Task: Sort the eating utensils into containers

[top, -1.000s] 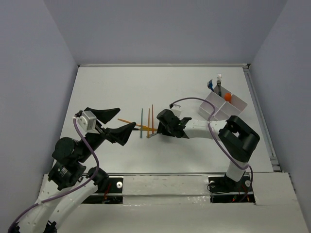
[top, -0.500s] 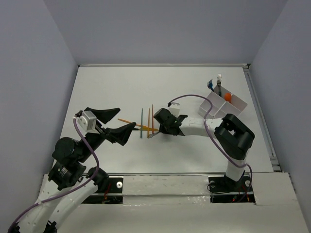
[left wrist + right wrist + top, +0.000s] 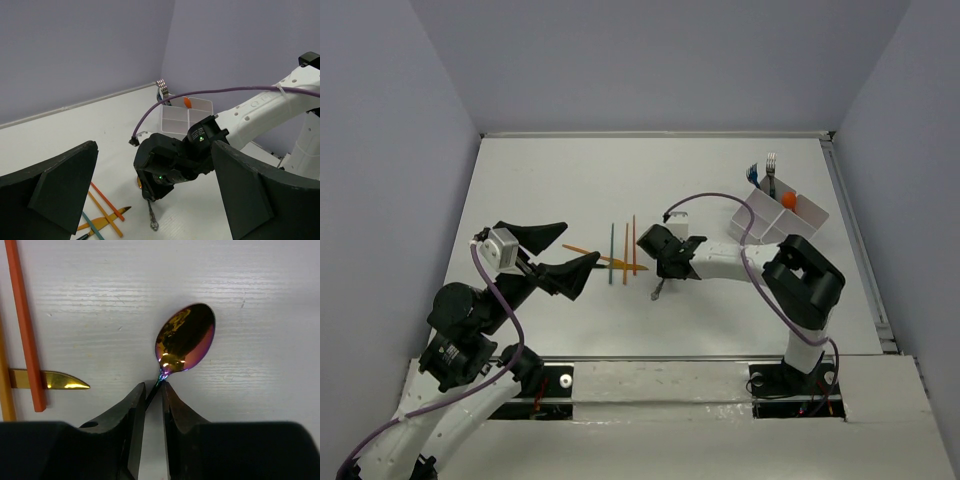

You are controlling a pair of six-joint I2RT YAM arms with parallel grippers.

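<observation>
My right gripper [image 3: 663, 266] is shut on the neck of a coppery, iridescent metal spoon [image 3: 185, 337], with the bowl just beyond the fingertips [image 3: 153, 387] over the white table. Its handle [image 3: 658, 291] sticks out toward the near side and also shows in the left wrist view [image 3: 151, 216]. Thin orange sticks [image 3: 633, 245], a green stick [image 3: 611, 252] and a gold piece [image 3: 612, 262] lie just left of it. The white divided box [image 3: 800, 218] at the back right holds forks [image 3: 770, 166] and an orange spoon [image 3: 788, 200]. My left gripper [image 3: 582, 241] is open and empty.
Grey walls close the table in on the left, back and right. The right arm's purple cable [image 3: 715, 205] arches over the table between the gripper and the box. An orange stick [image 3: 27, 325] and the gold tip [image 3: 55, 380] lie left of the right fingers.
The right gripper has turned with the spoon: the handle swung from pointing left by the sticks to pointing toward the near edge. The left arm has not moved.
</observation>
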